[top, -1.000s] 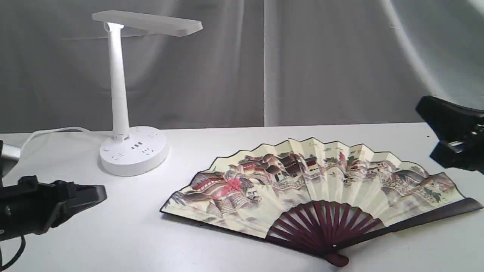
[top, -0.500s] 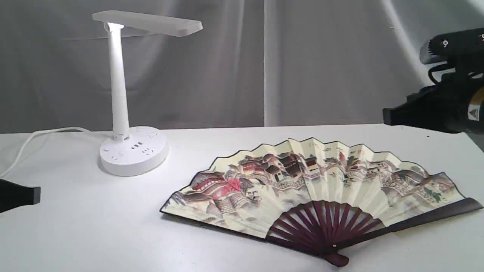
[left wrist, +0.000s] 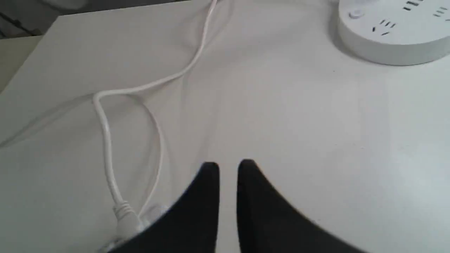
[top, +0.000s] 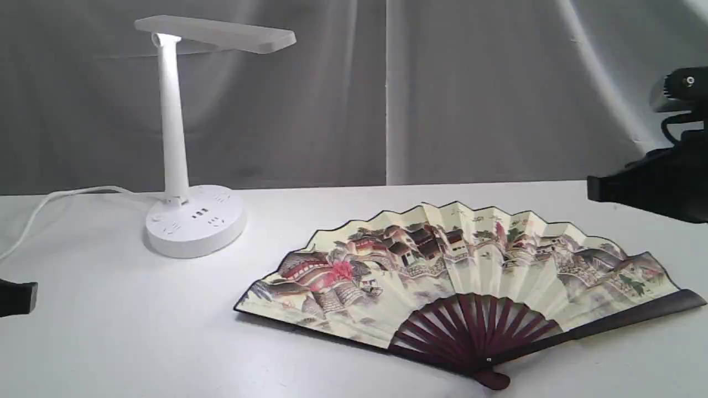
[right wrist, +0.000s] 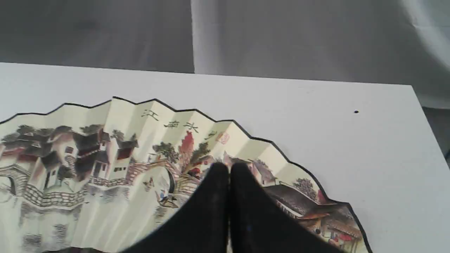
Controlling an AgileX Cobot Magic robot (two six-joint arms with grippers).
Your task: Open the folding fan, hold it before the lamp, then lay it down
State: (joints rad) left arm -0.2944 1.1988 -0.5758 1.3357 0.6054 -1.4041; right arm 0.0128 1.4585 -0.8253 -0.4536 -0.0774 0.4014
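Observation:
The folding fan point(top: 459, 260) lies fully spread and flat on the white table, its maroon ribs toward the front, with nothing touching it. The lamp point(top: 172, 138) stands upright at the back left. My left gripper point(top: 19, 297) sits at the far left edge, well away from the fan. In the left wrist view its fingers point(left wrist: 228, 167) are nearly together and hold nothing, near the lamp base point(left wrist: 393, 35). My right gripper point(top: 594, 189) hovers above the table's right side. It hangs shut and empty point(right wrist: 229, 168) over the fan's painted leaf point(right wrist: 105, 147).
The lamp's white cord point(top: 50, 202) runs left from the base and loops on the table point(left wrist: 105, 133) close to my left gripper. A grey curtain hangs behind the table. The table's right edge point(right wrist: 427, 140) is near the fan's right end.
My left gripper pulled back leftward, almost out of the exterior view. My right gripper turned and sank a little. The fan and lamp stayed put.

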